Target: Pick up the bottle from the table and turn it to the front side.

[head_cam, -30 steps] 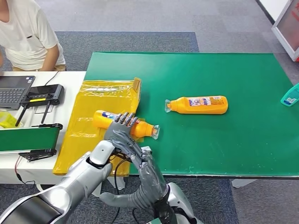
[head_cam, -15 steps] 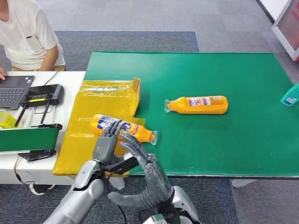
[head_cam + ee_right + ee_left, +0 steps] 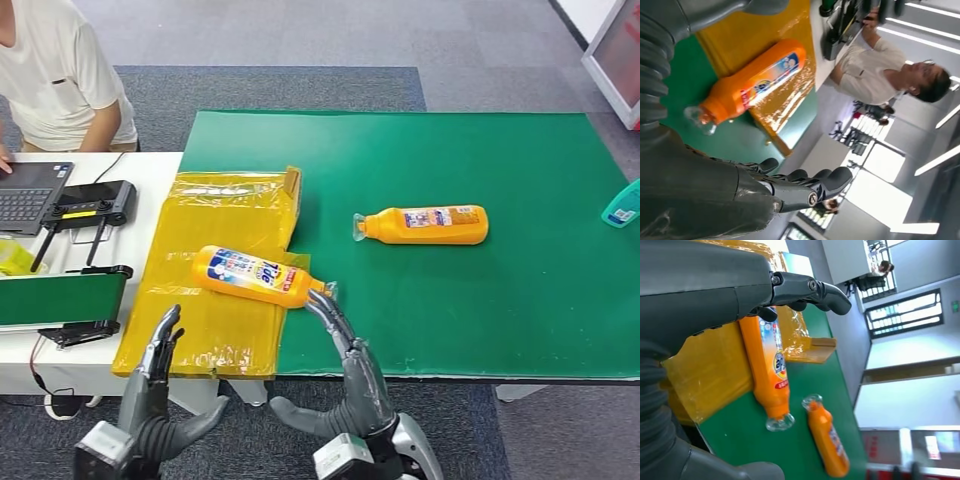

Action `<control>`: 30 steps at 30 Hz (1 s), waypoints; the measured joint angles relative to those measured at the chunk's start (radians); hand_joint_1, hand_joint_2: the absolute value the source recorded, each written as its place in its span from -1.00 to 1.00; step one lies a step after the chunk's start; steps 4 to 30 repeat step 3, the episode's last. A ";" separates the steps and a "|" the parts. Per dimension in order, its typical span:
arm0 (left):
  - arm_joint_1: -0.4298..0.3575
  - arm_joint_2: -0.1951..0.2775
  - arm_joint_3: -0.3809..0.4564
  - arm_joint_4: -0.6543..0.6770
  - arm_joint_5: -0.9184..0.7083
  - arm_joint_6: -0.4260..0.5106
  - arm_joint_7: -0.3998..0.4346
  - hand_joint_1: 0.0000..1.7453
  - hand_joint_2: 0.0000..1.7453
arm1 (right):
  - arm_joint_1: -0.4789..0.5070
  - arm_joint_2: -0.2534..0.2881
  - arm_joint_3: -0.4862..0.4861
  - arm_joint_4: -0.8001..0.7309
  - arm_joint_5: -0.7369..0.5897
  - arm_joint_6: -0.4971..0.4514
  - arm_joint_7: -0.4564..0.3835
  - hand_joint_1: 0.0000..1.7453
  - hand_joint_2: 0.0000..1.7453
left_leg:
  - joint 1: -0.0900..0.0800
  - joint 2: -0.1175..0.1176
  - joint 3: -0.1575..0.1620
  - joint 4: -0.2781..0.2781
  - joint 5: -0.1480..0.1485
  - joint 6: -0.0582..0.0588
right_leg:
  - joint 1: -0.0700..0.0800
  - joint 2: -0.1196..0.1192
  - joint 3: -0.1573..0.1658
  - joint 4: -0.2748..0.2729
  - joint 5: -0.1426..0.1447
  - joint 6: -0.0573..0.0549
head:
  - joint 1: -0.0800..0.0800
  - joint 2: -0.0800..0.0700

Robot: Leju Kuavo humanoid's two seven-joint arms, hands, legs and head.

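Note:
An orange bottle (image 3: 256, 277) with a clear cap lies on its side, half on the yellow plastic bag (image 3: 219, 215) and half on the green table (image 3: 468, 160), its blue-and-white label facing up. The left wrist view shows this bottle (image 3: 768, 370), and the right wrist view shows the bottle (image 3: 753, 82) too. My left hand (image 3: 155, 385) is open at the table's near edge, holding nothing. My right hand (image 3: 351, 360) is open, its fingers stretched toward the cap end; I cannot tell whether they touch. A second orange bottle (image 3: 423, 224) lies mid-table.
A person in a white shirt (image 3: 56, 75) sits at the white side table at a laptop (image 3: 26, 190). A black controller (image 3: 90, 205) and a small green conveyor (image 3: 64, 295) stand there. A teal object (image 3: 623, 205) lies at the right table edge.
My left hand has let go of the near bottle and drawn back toward the near table edge. The bottle now lies with its label up. The right hand's fingers have straightened toward the cap.

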 joint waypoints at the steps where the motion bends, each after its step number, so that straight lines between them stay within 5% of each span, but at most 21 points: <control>1: 0.026 -0.006 0.013 -0.025 0.023 -0.032 -0.018 -1.00 1.00 | 0.009 0.000 -0.015 0.001 -0.013 -0.006 0.011 -1.00 1.00 | 0.000 0.000 0.000 0.000 0.000 0.000 | 0.000 0.000 0.000 0.000 0.000 0.000 | 0.000 0.000; 30: 0.060 -0.017 0.030 -0.059 0.049 -0.072 -0.042 -1.00 1.00 | 0.020 0.000 -0.043 0.002 -0.032 -0.010 0.024 -1.00 1.00 | 0.000 0.000 0.000 0.000 0.000 0.001 | 0.000 0.000 0.000 0.000 0.000 0.000 | 0.000 0.000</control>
